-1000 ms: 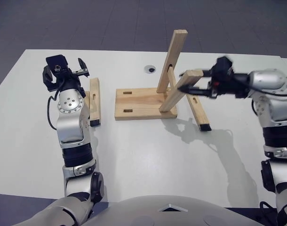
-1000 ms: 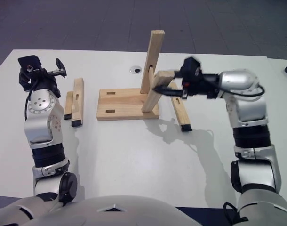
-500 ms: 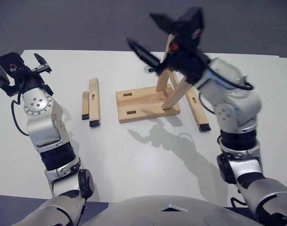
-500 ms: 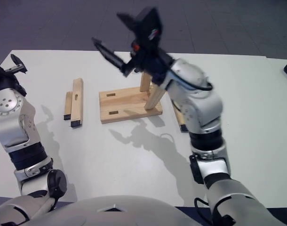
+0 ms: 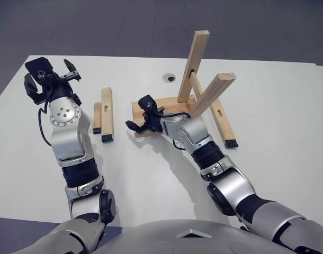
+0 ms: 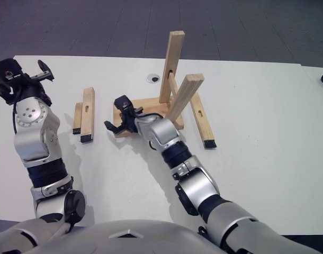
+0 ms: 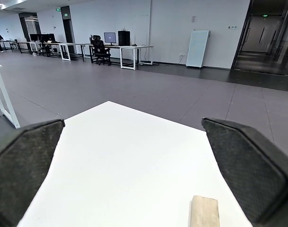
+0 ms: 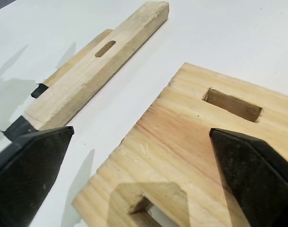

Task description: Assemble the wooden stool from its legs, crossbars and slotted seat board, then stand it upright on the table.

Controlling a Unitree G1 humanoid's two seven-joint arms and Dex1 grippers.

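The slotted seat board (image 5: 164, 108) lies flat mid-table. Two legs stand in its right side: one nearly upright (image 5: 194, 66), one leaning right (image 5: 212, 95). A third leg (image 5: 223, 123) lies on the table to their right. My right gripper (image 5: 141, 120) hovers open just over the board's left edge; the right wrist view has its fingers (image 8: 33, 165) straddling the board (image 8: 182, 137) and its slots. My left gripper (image 5: 70, 79) is raised at the far left, open and empty. A loose leg (image 5: 106, 114) and a short crossbar (image 5: 97, 117) lie between the left arm and the board.
A small round hole (image 5: 170, 78) sits in the white table (image 5: 151, 180) behind the board. The left wrist view looks past a wooden end (image 7: 204, 213) to the table's far edge and an office floor beyond.
My right gripper let go of the leaning leg, swung up over the stool, then came down to the board's left edge. The left arm swung outward, then partly back.
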